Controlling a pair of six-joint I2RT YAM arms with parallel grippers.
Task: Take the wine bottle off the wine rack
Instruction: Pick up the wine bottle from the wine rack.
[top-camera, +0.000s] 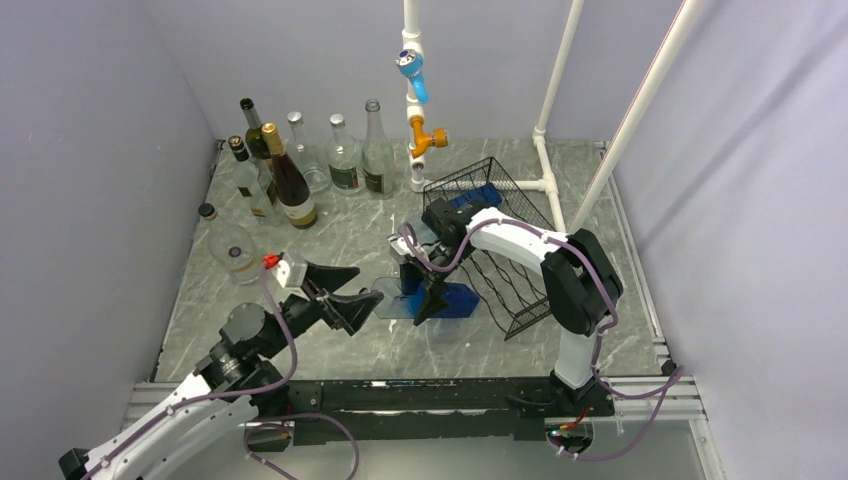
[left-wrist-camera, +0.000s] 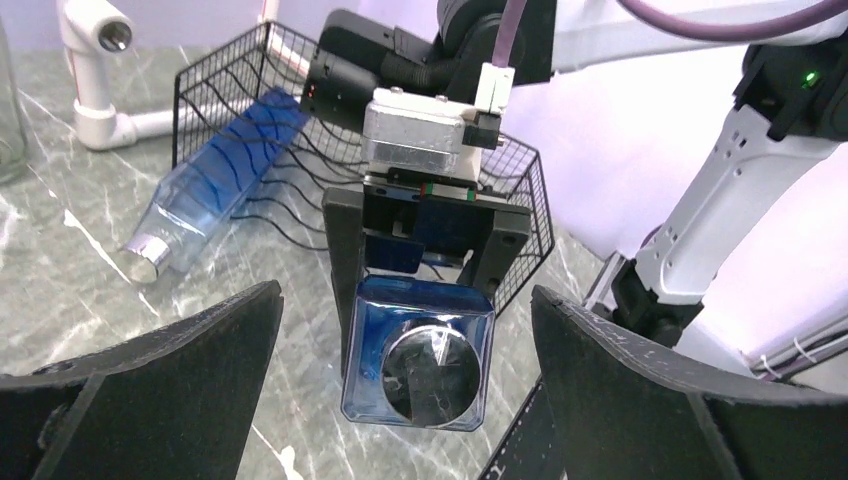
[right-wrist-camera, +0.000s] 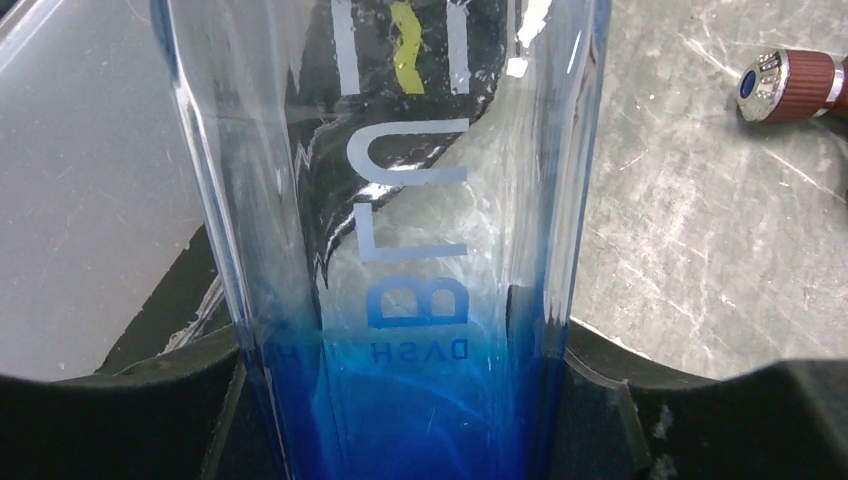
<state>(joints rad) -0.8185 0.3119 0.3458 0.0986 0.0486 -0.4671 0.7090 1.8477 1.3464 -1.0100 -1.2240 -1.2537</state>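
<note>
Two grippers face off: the right gripper (top-camera: 428, 292) clamps the blue square glass wine bottle (left-wrist-camera: 418, 360) at 9 o'clock of the black wire-mesh wine rack (top-camera: 515, 295); the wide-open left gripper (top-camera: 352, 290) should close squarely on its capped end.

Robot lab cell: plain walls (top-camera: 80, 150), marble-look table (top-camera: 350, 235)

Glass bottles (top-camera: 290, 185) grouped back-L on marble table (top-camera: 340, 232), white pipe frame (top-camera: 558, 70) at rear.
</note>
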